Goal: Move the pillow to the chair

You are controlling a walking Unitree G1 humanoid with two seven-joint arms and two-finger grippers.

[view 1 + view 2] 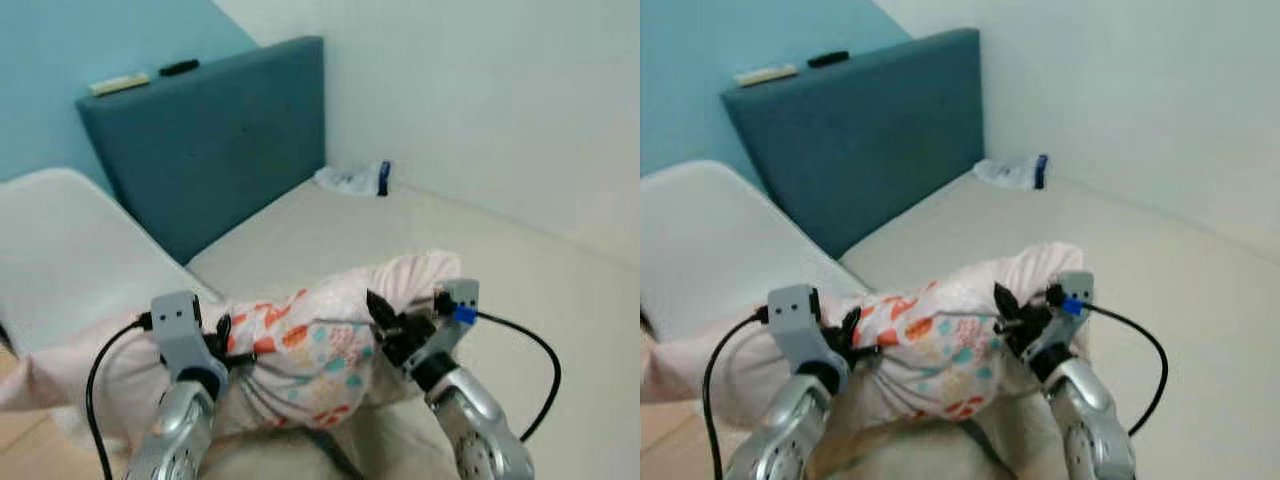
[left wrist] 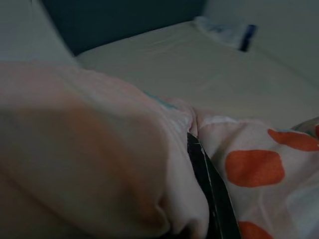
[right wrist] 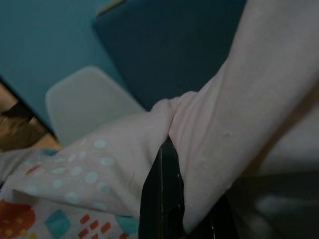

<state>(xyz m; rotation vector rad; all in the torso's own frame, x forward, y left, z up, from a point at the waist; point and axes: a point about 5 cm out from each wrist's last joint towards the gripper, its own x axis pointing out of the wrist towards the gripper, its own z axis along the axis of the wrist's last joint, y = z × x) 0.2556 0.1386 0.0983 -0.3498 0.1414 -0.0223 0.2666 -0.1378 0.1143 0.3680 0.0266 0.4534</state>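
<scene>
both grippers, left gripper [image 1: 222,340] and right gripper [image 1: 392,328], pinch the pillow [image 1: 300,355] ends, lifting it evenly beside the chair [image 1: 60,250]

A dark teal headboard [image 1: 215,150] stands tilted against the light blue wall [image 1: 90,40], at the head of a bare beige mattress [image 1: 420,235]. On the headboard's top edge lie a pale flat bar [image 1: 119,84] and, just beside it, a small black object [image 1: 178,68]. In the far corner of the mattress, where the headboard meets the white wall [image 1: 480,90], sits a crumpled clear plastic wrapper with a dark blue part [image 1: 355,179].
</scene>
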